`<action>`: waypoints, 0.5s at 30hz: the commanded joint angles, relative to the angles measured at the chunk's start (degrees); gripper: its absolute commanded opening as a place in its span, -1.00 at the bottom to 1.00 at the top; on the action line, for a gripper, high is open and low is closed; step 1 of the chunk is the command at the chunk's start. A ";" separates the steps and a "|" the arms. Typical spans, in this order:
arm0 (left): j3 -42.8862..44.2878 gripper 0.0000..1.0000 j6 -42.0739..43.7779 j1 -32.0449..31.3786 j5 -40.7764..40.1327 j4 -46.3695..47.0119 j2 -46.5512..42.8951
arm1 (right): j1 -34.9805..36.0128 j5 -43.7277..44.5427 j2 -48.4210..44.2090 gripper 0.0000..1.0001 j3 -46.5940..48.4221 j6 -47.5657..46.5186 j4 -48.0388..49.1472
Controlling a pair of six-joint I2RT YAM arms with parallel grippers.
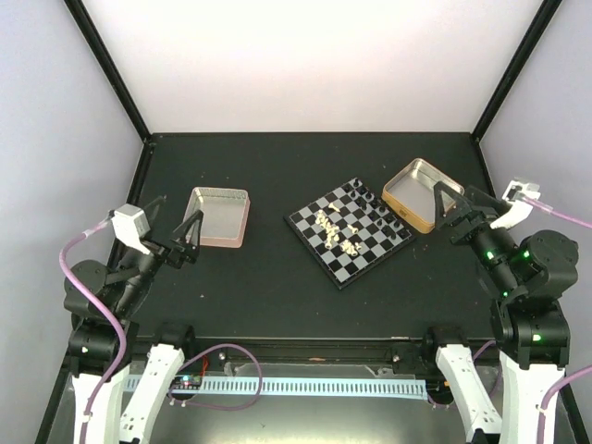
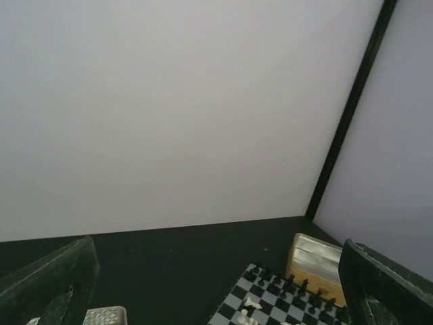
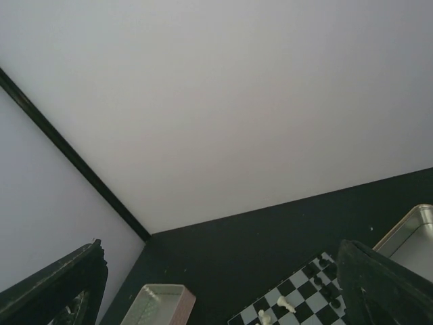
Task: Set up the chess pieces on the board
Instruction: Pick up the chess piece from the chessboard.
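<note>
Overhead, the board (image 1: 356, 265) lies on the dark tabletop (image 1: 259, 296) right of the frame's centre, turned so one corner points toward the bottom edge. The cream pieces (image 1: 335, 231) sit in a loose heap near its middle, several seemingly tipped over. The black pieces (image 1: 379, 207) stand along its upper-right edge, too small to tell apart.

The left hand (image 1: 183, 220) is at the left of the frame, released and grasping nothing. It sits just beside the lower-left corner of a silver tin (image 1: 219, 192). That tin lies between this hand and the board, which is well apart to its right.

The right hand (image 1: 451, 194) is at the right of the frame, likewise released and holding nothing. Its tips overlap the right side of a gold-sided tin (image 1: 405, 207); contact cannot be told. The board is near, to its lower left, with this tin just off the board's upper-right edge.

Both wrist views aim mostly at the pale back wall (image 2: 169, 101). The left wrist view has dark fingers (image 2: 47, 284) spread to its bottom corners, with the board low and right of centre. The right wrist view shows the board at the bottom, right of centre.
</note>
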 commanded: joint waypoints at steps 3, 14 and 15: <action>-2.12 0.98 -2.20 0.85 9.51 6.37 -0.15 | -0.64 -4.98 0.70 0.87 -3.64 1.63 1.52; -14.99 0.98 -11.14 1.07 20.88 17.31 -0.39 | -0.86 -17.47 5.06 0.84 -15.92 1.11 1.34; -16.85 0.98 -12.56 1.09 21.45 20.03 -0.22 | -0.85 -17.99 6.02 0.83 -16.68 0.06 0.99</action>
